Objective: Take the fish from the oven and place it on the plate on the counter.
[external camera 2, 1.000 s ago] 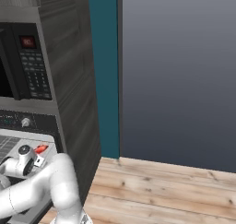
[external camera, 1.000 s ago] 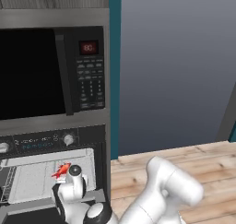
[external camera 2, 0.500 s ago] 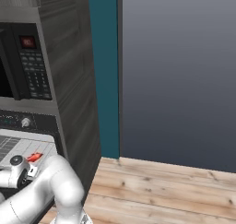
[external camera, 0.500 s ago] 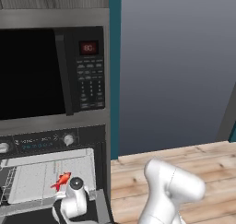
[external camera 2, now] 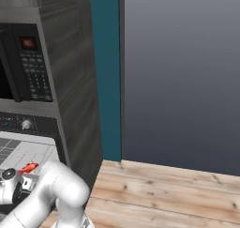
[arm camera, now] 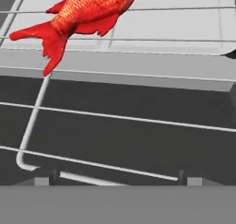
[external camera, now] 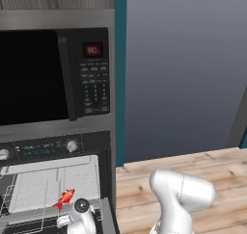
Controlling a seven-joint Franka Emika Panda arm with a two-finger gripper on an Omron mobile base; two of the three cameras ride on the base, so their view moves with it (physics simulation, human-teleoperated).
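Both base views look forward at the oven [external camera: 53,185] from left and right, while the hand view sits close above its rack [arm camera: 115,117].

fish [external camera: 64,198]: 1 | oven [external camera: 48,185]: 1 | microwave [external camera: 53,79]: 1 | oven knobs [external camera: 72,145]: 2 visible

The fish [arm camera: 87,8] looks glossy and scaly. The rack [arm camera: 120,117] is thin bright metal wire. The microwave [external camera: 53,74] has a glossy black front; the floor [external camera 2: 178,194] is matt wood.
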